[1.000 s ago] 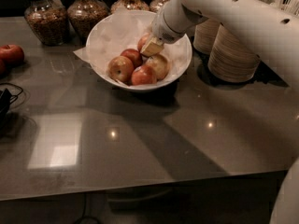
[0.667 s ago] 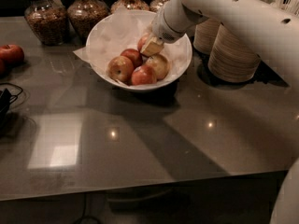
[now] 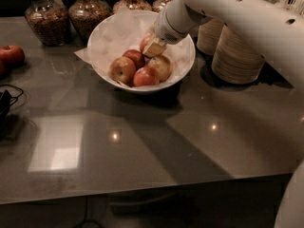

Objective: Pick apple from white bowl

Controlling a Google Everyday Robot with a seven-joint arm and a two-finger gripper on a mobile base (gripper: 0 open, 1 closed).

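Grey table bears white bowl, jars (tool in bowl).

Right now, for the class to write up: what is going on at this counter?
The robot's arm reaches in from the right, and its gripper is down at the back of the white bowl, against a red apple. That apple is not yet lifted out; four more apples lie in front of it on crumpled paper. The bowl stands on a dark counter, with glass jars behind and stacks of tan bowls to its right.
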